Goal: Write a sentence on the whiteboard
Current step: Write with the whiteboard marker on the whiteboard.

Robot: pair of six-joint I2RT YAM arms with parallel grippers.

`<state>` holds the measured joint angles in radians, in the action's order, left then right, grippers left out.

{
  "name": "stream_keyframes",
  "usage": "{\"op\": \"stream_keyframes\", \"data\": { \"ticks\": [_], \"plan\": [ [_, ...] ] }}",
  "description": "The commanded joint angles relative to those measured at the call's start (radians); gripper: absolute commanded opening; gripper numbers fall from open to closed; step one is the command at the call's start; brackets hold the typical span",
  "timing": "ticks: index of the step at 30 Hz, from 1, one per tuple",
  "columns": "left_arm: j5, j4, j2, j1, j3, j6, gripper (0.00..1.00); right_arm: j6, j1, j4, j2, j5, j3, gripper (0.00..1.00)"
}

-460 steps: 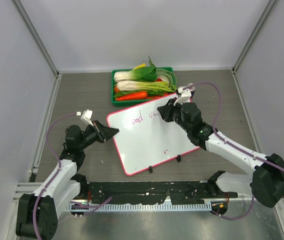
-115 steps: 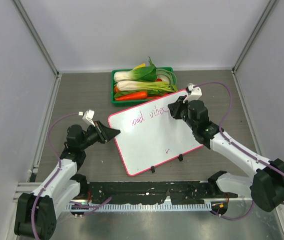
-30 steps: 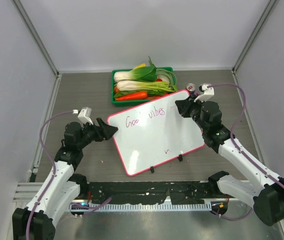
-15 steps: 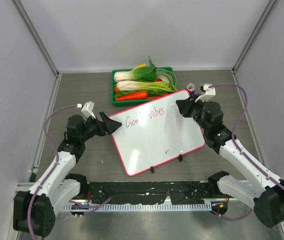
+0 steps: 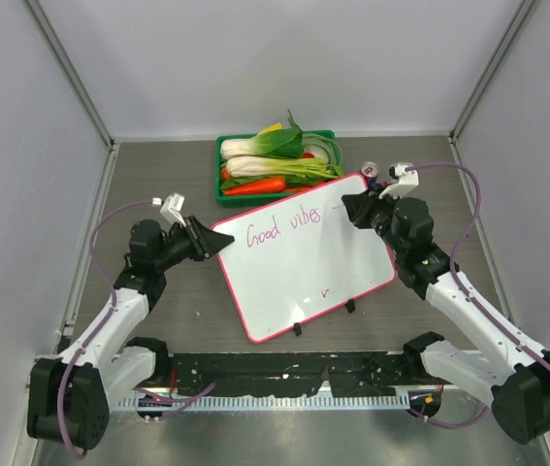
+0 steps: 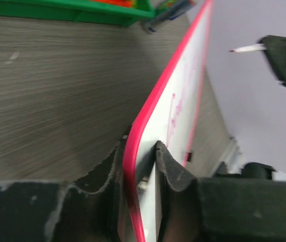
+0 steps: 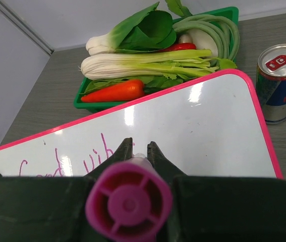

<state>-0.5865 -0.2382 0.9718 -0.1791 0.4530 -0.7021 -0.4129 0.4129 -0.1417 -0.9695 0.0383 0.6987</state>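
The whiteboard (image 5: 304,267), glossy white with a pink frame, lies tilted in mid table. The sentence (image 5: 282,229) reads "Good vibes" in magenta along its far edge. My left gripper (image 5: 212,243) is shut on the board's left corner. In the left wrist view the pink frame (image 6: 132,166) stands between the jaws. My right gripper (image 5: 348,207) is shut on a magenta marker (image 7: 128,201) and hovers just right of "vibes". The right wrist view shows the board (image 7: 208,126) and part of the writing (image 7: 93,157) beyond the fingers.
A green tray (image 5: 224,192) of vegetables stands just behind the board. A drink can (image 7: 279,80) stands by the board's far right corner. A tiny purple tick (image 5: 325,289) sits lower on the board. Two black clips (image 5: 347,306) hold its near edge.
My left arm has shifted a little up and forward while holding the board's corner, and the board has tipped slightly. The right gripper with the marker has moved right and up.
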Motion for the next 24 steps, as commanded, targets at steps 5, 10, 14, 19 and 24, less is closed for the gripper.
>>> {"op": "stream_keyframes", "data": {
  "ticks": [5, 10, 14, 19, 24],
  "plan": [
    [0.108, 0.18, -0.14, -0.002, 0.006, 0.154, 0.0, 0.016, -0.005, -0.035, 0.017, -0.011, 0.042, 0.02],
    [0.198, 0.189, -0.241, -0.003, -0.042, 0.199, 0.0, 0.016, -0.006, -0.039, 0.009, -0.012, 0.047, 0.01],
    [0.232, 0.204, -0.28, -0.003, -0.062, 0.223, 0.0, 0.014, -0.006, -0.044, 0.002, -0.014, 0.048, 0.01],
    [0.232, 0.235, -0.265, -0.005, -0.062, 0.239, 0.0, 0.016, -0.006, -0.045, -0.008, -0.018, 0.05, 0.01],
    [0.277, 0.235, -0.243, -0.003, -0.062, 0.263, 0.01, 0.016, -0.006, -0.045, -0.006, -0.02, 0.047, 0.01]
  ]
}}
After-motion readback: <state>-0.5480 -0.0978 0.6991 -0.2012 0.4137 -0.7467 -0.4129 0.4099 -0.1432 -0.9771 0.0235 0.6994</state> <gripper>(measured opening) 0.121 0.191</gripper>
